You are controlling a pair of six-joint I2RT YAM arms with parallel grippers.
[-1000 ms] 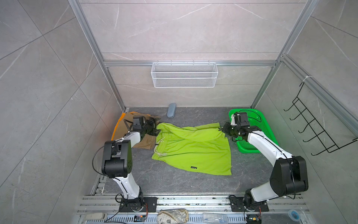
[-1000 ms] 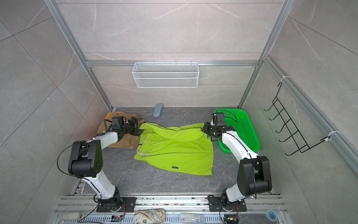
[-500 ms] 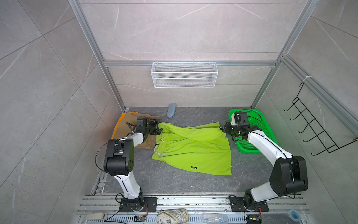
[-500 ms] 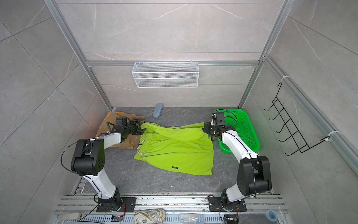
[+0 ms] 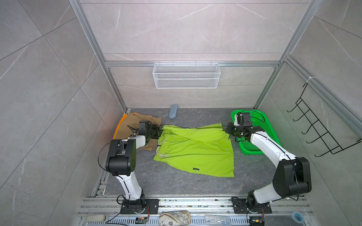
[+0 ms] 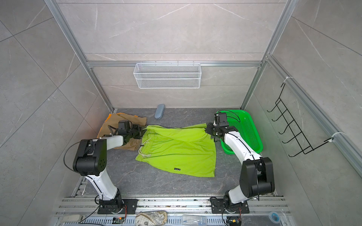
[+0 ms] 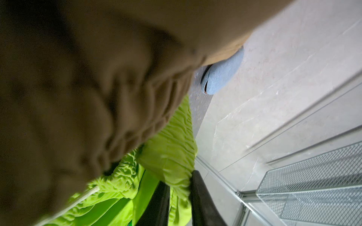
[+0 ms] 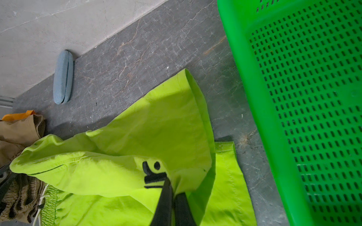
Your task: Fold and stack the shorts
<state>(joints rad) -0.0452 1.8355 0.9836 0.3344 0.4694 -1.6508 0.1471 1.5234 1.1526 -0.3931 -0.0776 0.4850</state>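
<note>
Lying spread on the dark table in both top views, the lime green shorts are mostly flat, with the waistband to the left. The left gripper is at the far waistband corner. The right gripper is at the far hem corner, beside the green basket. The khaki shorts lie over the orange shorts at the far left.

In the left wrist view, the left gripper is narrow and pinches the gathered lime waistband.

In the right wrist view, the right gripper is closed on the lime hem, near a black print.
</note>
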